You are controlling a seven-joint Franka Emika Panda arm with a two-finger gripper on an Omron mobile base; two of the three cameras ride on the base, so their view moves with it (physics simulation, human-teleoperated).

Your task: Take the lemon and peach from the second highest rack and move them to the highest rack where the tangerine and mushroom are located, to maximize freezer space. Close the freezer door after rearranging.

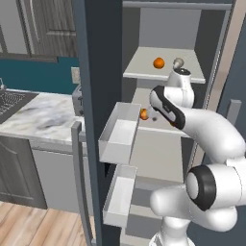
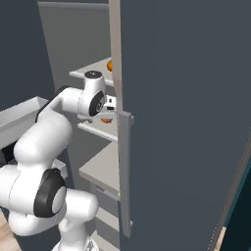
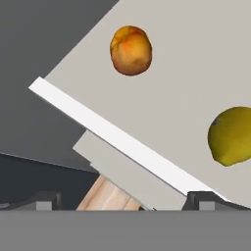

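Tool (image 3: pixel 125 198) tips sit wide apart at the bottom of the hand view with nothing between them, so it is released and empty, hovering just in front of the second highest rack. Going from big to small: the freezer door (image 2: pixel 186 117) stands wide open, so the closing step is not yet done. Inside, the highest rack (image 1: pixel 144 72) carries the tangerine (image 1: pixel 159 63) and, just beside it, the mushroom (image 1: pixel 178 62); no other fruit lies there, which means neither piece has been moved up. The second highest rack (image 3: pixel 186 73) holds both things that the task wants shifted: the peach (image 3: pixel 131 50) lies farther in on the shelf, and the lemon (image 3: pixel 231 136) lies well apart from it toward the right edge of the hand view, partly cut off by the frame. Both rest flat on the shelf, untouched by the tool. By my judgement the job is at its very start: the arm has reached the right shelf, but both pick-ups, both placements on the top rack and the shutting of the door all remain. The lemon looks the closer of the two, a likely first grasp.
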